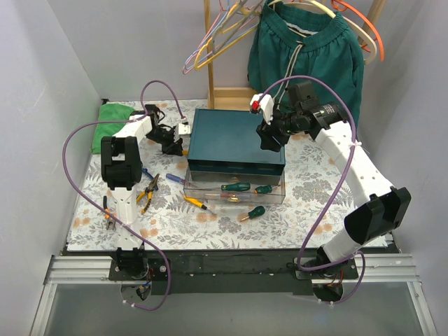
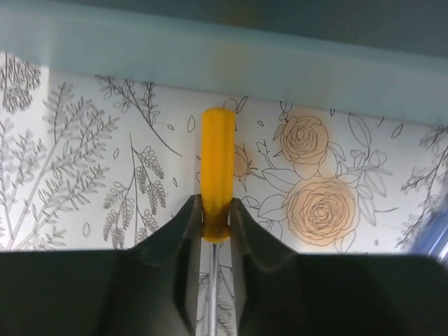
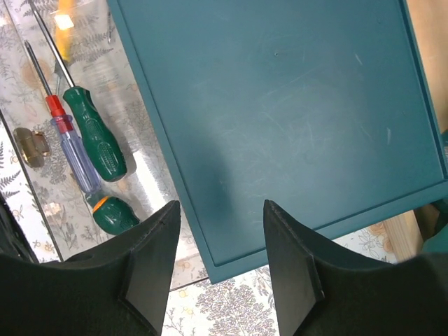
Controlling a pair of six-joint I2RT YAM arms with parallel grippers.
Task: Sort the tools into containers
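My left gripper [image 1: 173, 145] is by the left side of the dark teal box [image 1: 238, 136]. In the left wrist view it [image 2: 215, 206] is shut on the base of a yellow screwdriver handle [image 2: 217, 161], close over the floral cloth, with the shaft running back between the fingers. My right gripper [image 1: 270, 140] hovers open and empty over the box's right front; the box's corner [image 3: 280, 105] shows between the fingers of the right gripper [image 3: 220, 210]. A clear drawer [image 1: 210, 190] stands pulled out in front, holding green screwdrivers [image 1: 236, 187] and a blue-red one [image 3: 73, 150].
On the cloth lie a green screwdriver [image 1: 253, 212], a yellow-orange one [image 1: 196, 202], orange-black pliers [image 1: 148, 189] and a blue-handled tool [image 1: 175, 178]. A folded green cloth [image 1: 112, 115] lies back left. Hangers [image 1: 224, 31] and green shorts [image 1: 308, 56] hang behind.
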